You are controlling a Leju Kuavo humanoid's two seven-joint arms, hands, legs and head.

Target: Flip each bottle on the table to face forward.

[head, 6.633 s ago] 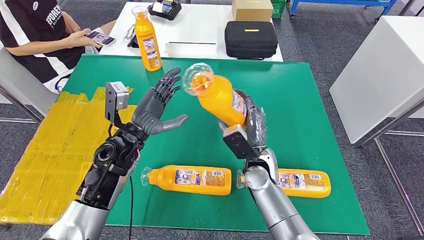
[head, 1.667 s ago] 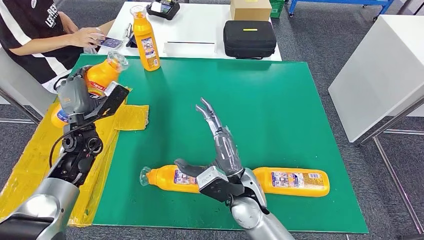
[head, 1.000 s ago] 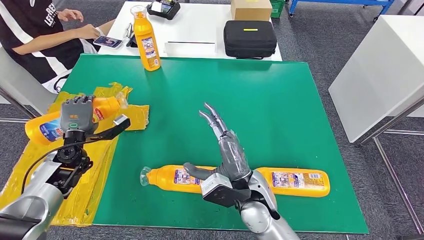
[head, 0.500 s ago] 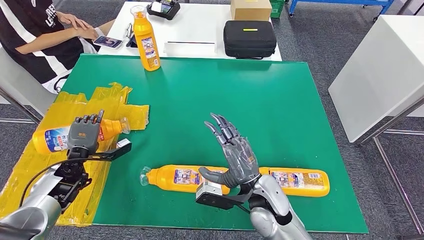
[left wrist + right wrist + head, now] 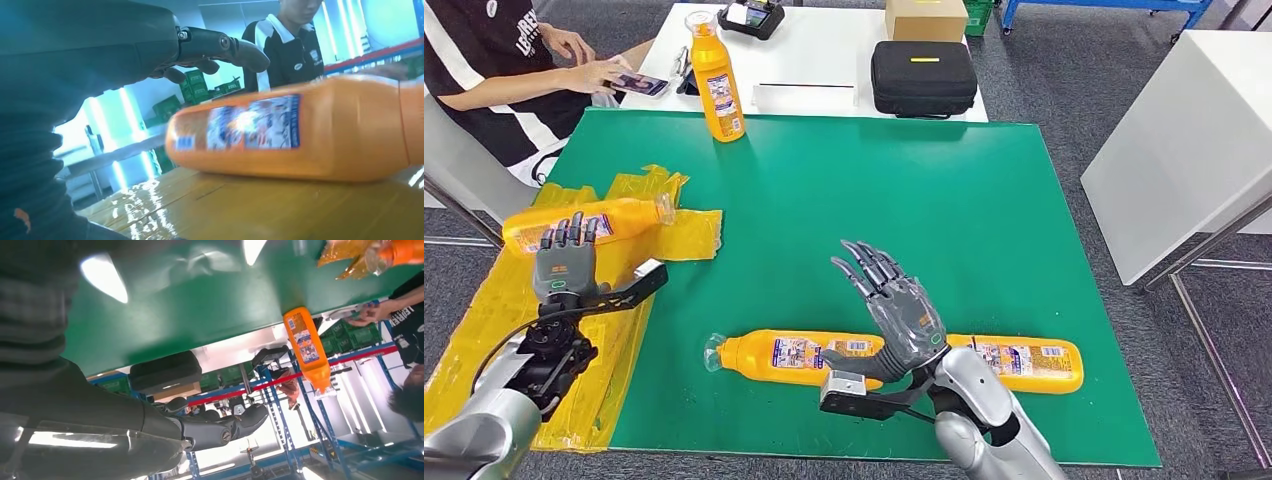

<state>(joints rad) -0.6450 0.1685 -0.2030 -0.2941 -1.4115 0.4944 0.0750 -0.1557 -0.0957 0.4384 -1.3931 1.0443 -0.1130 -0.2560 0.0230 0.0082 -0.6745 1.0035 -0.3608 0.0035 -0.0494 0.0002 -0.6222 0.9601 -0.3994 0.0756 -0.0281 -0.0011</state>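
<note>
**Bottle station: both hands free, three bottles lying down, one standing**

A person [image 5: 494, 60] is sitting at the far left corner, handling a phone [image 5: 642, 85]. The left hand [image 5: 564, 262] is hovering over the yellow sheet [image 5: 484, 320], fingers spread and holding nothing. Just beyond its fingertips, a released orange bottle [image 5: 589, 222] is lying on its side on that sheet, cap toward the green mat [image 5: 984, 230]. An upright bottle [image 5: 715, 78] is standing at the mat's far edge. Near the front edge, a second lying bottle [image 5: 774, 357] is resting cap leftward. The right hand [image 5: 899, 310] is hanging above it, fingers extended and apart, gripping nothing. A third lying bottle [image 5: 1029, 363] is resting to its right. A black case [image 5: 922, 75] is sitting on the white table [image 5: 824, 55] behind.
</note>
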